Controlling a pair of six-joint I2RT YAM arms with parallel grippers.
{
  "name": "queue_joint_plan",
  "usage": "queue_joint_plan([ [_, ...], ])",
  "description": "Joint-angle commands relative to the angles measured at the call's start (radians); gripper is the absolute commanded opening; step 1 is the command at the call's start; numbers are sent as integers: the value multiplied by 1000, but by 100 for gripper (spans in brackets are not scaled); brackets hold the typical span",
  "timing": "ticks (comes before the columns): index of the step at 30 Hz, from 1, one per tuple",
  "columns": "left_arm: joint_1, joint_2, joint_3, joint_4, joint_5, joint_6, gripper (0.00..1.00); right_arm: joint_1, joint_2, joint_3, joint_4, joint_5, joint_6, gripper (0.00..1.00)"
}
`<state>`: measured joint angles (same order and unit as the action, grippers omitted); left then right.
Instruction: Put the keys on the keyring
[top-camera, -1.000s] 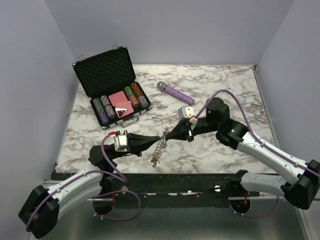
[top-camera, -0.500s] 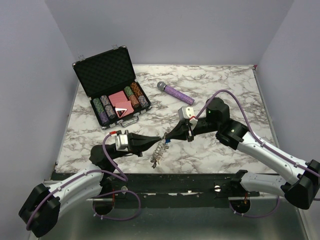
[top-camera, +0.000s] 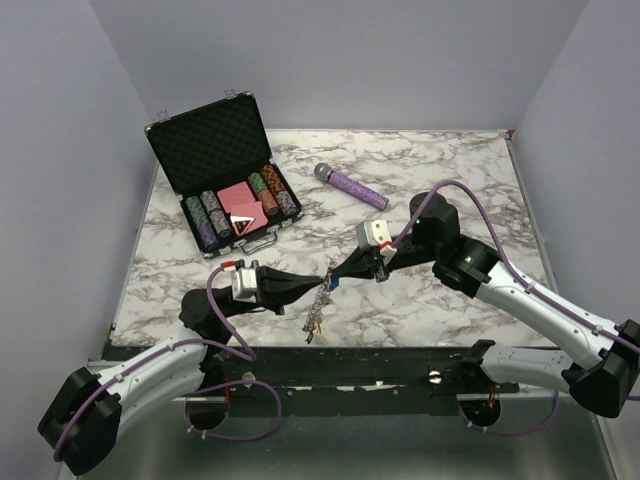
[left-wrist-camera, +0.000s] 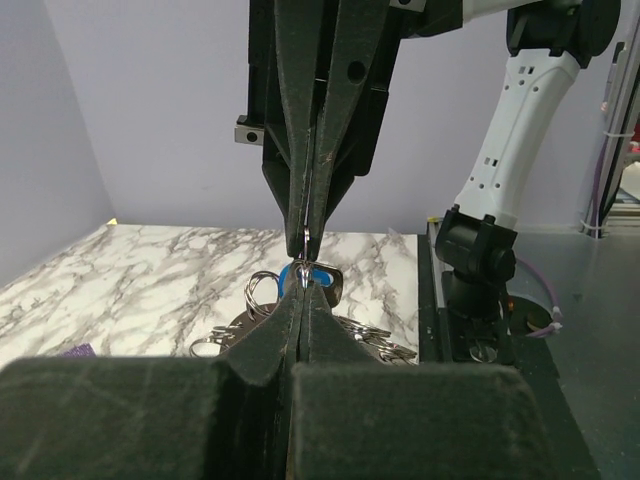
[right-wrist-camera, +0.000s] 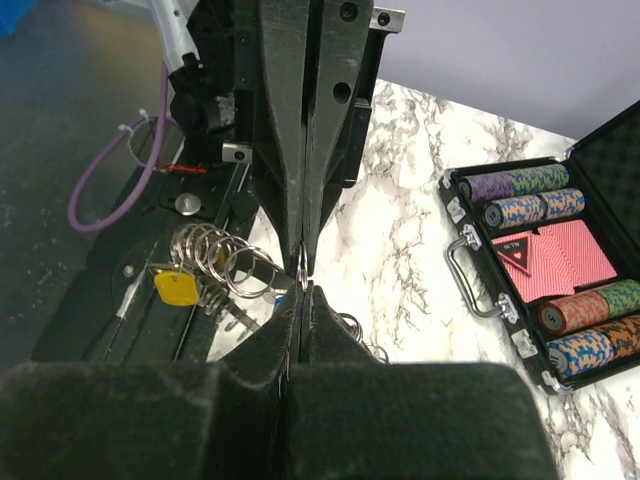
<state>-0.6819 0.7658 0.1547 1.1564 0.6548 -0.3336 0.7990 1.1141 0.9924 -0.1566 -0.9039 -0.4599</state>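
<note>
**Marble tabletop, two hands tip to tip above the keys**

Grey-veined marble covers the tabletop, with plain walls closing it in on the left, right and far sides. The left hand and the right hand meet near the middle of the near edge. Both are clenched tight, with no gap between the fingers of either. The wrist views show a small silvery ring standing upright where the two sets of tips meet. I cannot tell which hand actually grips it.

The keys hang in a bunch from that meeting point. Seen from above, the bunch's long axis runs from the tips toward the near edge, leaning slightly left. A blue key cap sits just beside the tips on the right hand's side. From the right wrist, a yellow key cap hangs beside a row of split rings.

A poker chip case stands open at the far left, well apart from the hands. A purple microphone lies diagonally near the far middle, with its head toward the far left. Bare marble stretches to the right of the hands and toward the far right corner.
</note>
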Motion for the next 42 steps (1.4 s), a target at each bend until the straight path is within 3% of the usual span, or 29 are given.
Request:
queue_joint_plan([
  [1, 2, -11, 32, 29, 60, -33, 0, 8, 10, 35, -77, 28, -114, 0],
  [27, 7, 7, 43, -29, 144, -42, 0, 11, 0, 71, -142, 63, -302, 0],
  [42, 15, 70, 52, 126, 190, -150, 0, 23, 15, 78, -185, 65, -376, 0],
])
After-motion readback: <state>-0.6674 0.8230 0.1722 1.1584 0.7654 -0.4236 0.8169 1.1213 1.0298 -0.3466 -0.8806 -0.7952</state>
